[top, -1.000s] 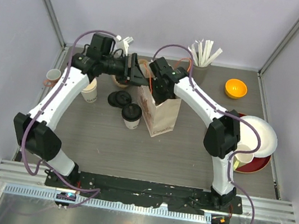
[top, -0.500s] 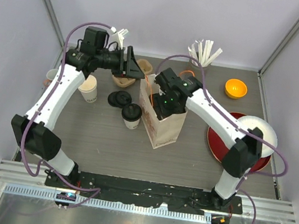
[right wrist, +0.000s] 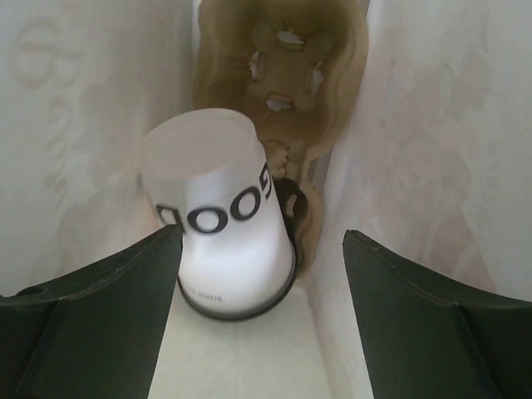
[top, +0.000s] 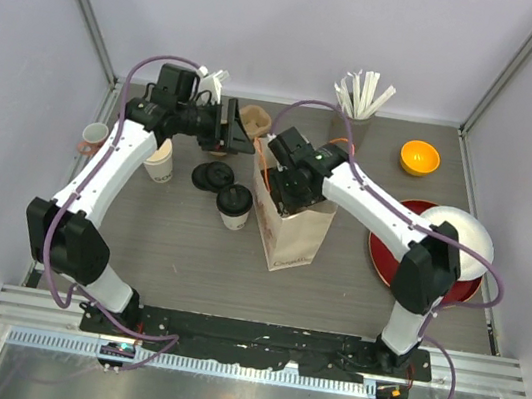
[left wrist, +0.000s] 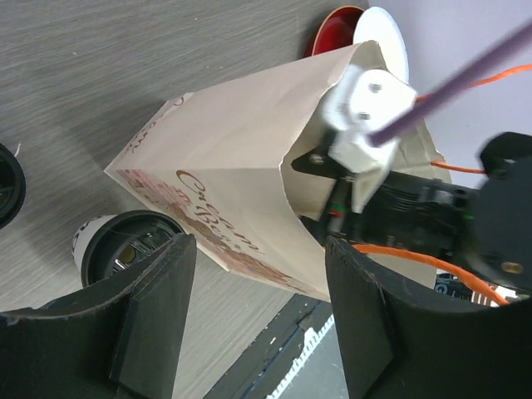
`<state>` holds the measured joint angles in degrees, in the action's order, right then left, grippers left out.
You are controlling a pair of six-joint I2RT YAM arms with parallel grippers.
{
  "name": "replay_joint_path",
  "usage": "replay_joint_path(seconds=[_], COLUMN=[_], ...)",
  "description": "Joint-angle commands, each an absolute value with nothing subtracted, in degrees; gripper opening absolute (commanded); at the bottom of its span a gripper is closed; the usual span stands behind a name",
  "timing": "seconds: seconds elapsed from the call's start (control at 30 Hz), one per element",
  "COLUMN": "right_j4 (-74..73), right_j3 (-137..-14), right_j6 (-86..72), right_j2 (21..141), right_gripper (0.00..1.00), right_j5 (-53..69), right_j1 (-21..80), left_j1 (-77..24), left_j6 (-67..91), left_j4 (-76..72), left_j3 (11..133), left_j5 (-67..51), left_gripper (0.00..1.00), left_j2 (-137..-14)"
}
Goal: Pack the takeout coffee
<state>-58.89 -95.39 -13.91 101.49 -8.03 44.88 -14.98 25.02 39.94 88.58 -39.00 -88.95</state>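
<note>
Inside the brown paper bag (top: 293,234) (left wrist: 224,179) a takeout coffee cup (right wrist: 218,229), white with a black lid and black lettering, stands lid-down on the bag's floor. My right gripper (right wrist: 262,241) (top: 292,192) reaches into the bag's mouth and is open. Its left finger is close beside the cup and its right finger stands well off. A second lidded cup (top: 235,205) (left wrist: 125,245) stands on the table left of the bag. My left gripper (left wrist: 260,249) (top: 244,135) hovers open behind the bag's top left corner with nothing between its fingers.
A stack of cream cups (top: 159,158), loose black lids (top: 214,176) and a pinkish mug (top: 93,138) sit to the left. A brown cardboard piece (right wrist: 283,75) lies in the bag behind the cup. An orange bowl (top: 419,158), a red plate (top: 379,253) and a stirrer holder (top: 359,101) are on the right.
My right arm's elbow swung out to the right while its gripper stayed in the bag and widened. The bag leaned slightly right. My left gripper drew back left, then returned, opening wider.
</note>
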Motion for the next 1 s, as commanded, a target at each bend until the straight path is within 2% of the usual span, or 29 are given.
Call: replay_joint_path(seconds=[0.0, 0.27, 0.37, 0.57, 0.97], right_j4=[-53.46, -47.81, -49.30, -51.15, -53.70], right_j3=[-93.63, -87.63, -87.54, -88.24, -97.20], right_j6=[-14.76, -15.73, -15.03, -13.36, -10.90], right_j2=[103.10, 105.03, 105.91, 104.77, 94.40], right_gripper=[0.84, 0.83, 0.78, 0.55, 0.38], right_j5=[-10.47, -7.30, -7.47, -7.30, -2.72], right_j1=[44.91, 44.91, 44.82, 44.91, 45.44], left_j1=[-15.29, -16.00, -16.08, -16.26, -16.35], left_j6=[23.99, 24.17, 23.91, 23.64, 20.83], left_j4=[36.83, 36.04, 35.95, 35.86, 37.88], left_j3=[87.63, 87.27, 87.71, 88.42, 92.63], left_j5=[-38.76, -39.20, -39.11, -39.20, -39.73], left_gripper=[0.68, 0.69, 0.69, 0.68, 0.68], left_j2=[-88.15, -88.59, -88.86, -89.12, -89.30])
